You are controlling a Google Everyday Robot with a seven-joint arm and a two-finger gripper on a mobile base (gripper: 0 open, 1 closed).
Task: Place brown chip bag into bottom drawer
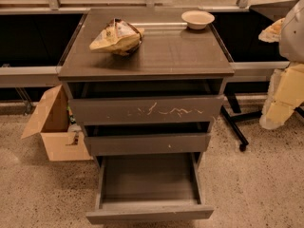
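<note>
The brown chip bag (117,36) lies crumpled on the left part of the cabinet top (161,56), tan-cream with a dark brown patterned side. The bottom drawer (148,184) is pulled out wide and its box holds nothing. The middle drawer (147,144) and the white-scratched top drawer (146,109) stand slightly out. My gripper (284,99) hangs at the right edge of the view, beside the cabinet and well away from the bag, with nothing seen in it.
A shallow cream bowl (197,19) sits at the back right of the cabinet top. An open cardboard box (52,127) stands on the floor to the left. A black table leg (237,127) runs along the floor to the right. Speckled floor surrounds the drawer.
</note>
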